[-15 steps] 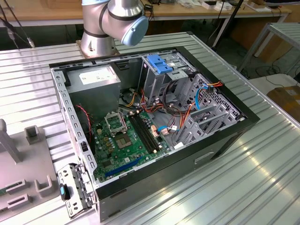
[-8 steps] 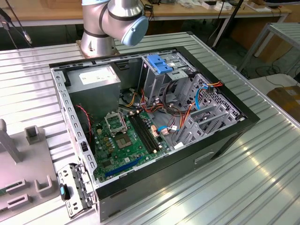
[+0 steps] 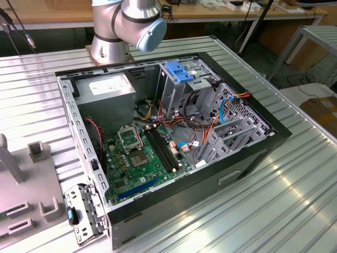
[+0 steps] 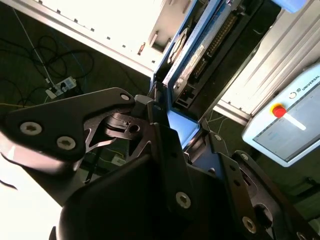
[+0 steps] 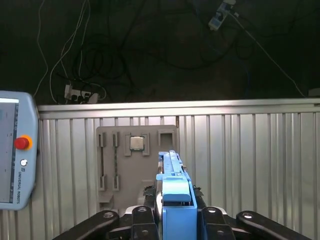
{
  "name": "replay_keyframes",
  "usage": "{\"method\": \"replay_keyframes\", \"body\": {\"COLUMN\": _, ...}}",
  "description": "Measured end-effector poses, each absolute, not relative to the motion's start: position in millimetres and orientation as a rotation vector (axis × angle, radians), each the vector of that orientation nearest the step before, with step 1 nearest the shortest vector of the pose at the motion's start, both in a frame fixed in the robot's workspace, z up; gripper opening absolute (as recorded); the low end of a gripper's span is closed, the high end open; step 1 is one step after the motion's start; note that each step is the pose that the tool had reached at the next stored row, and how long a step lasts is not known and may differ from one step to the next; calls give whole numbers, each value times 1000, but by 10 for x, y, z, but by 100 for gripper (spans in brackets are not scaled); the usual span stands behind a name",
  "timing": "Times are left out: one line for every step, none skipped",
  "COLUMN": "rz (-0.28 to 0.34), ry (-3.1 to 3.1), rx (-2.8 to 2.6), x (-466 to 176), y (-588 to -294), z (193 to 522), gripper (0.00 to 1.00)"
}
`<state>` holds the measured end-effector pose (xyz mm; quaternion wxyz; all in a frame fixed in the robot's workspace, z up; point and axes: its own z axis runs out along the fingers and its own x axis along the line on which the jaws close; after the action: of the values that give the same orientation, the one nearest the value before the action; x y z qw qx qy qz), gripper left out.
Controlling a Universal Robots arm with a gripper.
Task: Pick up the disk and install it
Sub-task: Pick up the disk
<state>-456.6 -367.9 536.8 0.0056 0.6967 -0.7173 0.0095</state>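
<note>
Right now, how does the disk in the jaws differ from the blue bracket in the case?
The disk is clamped in the jaws; the blue bracket sits on the drive cage. The disk's frame holds a metal drive; the bracket looks empty. Both show blue plastic.

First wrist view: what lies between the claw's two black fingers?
The disk, a flat hard drive in a blue plastic frame, seen edge-on; the claw is shut on it. That shows in both wrist views.

Silver arm (image 3: 122,21), blue joint cap (image 3: 150,32), black gripper (image 5: 177,219)
</note>
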Motion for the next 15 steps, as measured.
{"method": "replay_keyframes", "body": {"rz": 30, "ry": -2246, "rx": 2181, "x": -4551, "y": -3679, "z": 5367, "gripper": 37}}
{"method": "replay_keyframes", "body": {"rz": 30, "ry": -2246, "rx": 2181, "x": -4529, "y": -3679, "z": 5366, "gripper": 37}}
{"method": "replay_keyframes", "body": {"rz": 30, "ry": -2246, "rx": 2181, "x": -4509, "y": -3678, "z": 5366, "gripper": 37}}
{"method": "replay_keyframes", "body": {"rz": 30, "ry": -2246, "rx": 2181, "x": -4504, "y": -3678, "z": 5367, "gripper": 37}}
{"method": "replay_keyframes", "body": {"rz": 30, "ry": -2246, "rx": 2181, "x": -4505, "y": -3678, "z": 5366, "gripper": 37}}
{"method": "replay_keyframes", "body": {"rz": 30, "ry": -2246, "rx": 2181, "x": -4504, "y": -3678, "z": 5366, "gripper": 37}}
{"method": "replay_keyframes", "body": {"rz": 30, "ry": -2246, "rx": 2181, "x": -4504, "y": -3679, "z": 5366, "gripper": 37}}
{"method": "replay_keyframes", "body": {"rz": 30, "ry": -2246, "rx": 2181, "x": -4504, "y": -3679, "z": 5366, "gripper": 37}}
{"method": "replay_keyframes", "body": {"rz": 30, "ry": -2246, "rx": 2181, "x": -4504, "y": -3678, "z": 5367, "gripper": 37}}
{"method": "replay_keyframes", "body": {"rz": 30, "ry": -2246, "rx": 2181, "x": -4504, "y": -3679, "z": 5367, "gripper": 37}}
{"method": "replay_keyframes", "body": {"rz": 30, "ry": -2246, "rx": 2181, "x": -4504, "y": -3678, "z": 5367, "gripper": 37}}
{"method": "replay_keyframes", "body": {"rz": 30, "ry": -2246, "rx": 2181, "x": -4502, "y": -3678, "z": 5366, "gripper": 37}}
{"method": "replay_keyframes", "body": {"rz": 30, "ry": -2245, "rx": 2181, "x": -4492, "y": -3679, "z": 5367, "gripper": 37}}
{"method": "replay_keyframes", "body": {"rz": 30, "ry": -2246, "rx": 2181, "x": -4478, "y": -3679, "z": 5366, "gripper": 37}}
{"method": "replay_keyframes", "body": {"rz": 30, "ry": -2246, "rx": 2181, "x": -4457, "y": -3679, "z": 5367, "gripper": 37}}
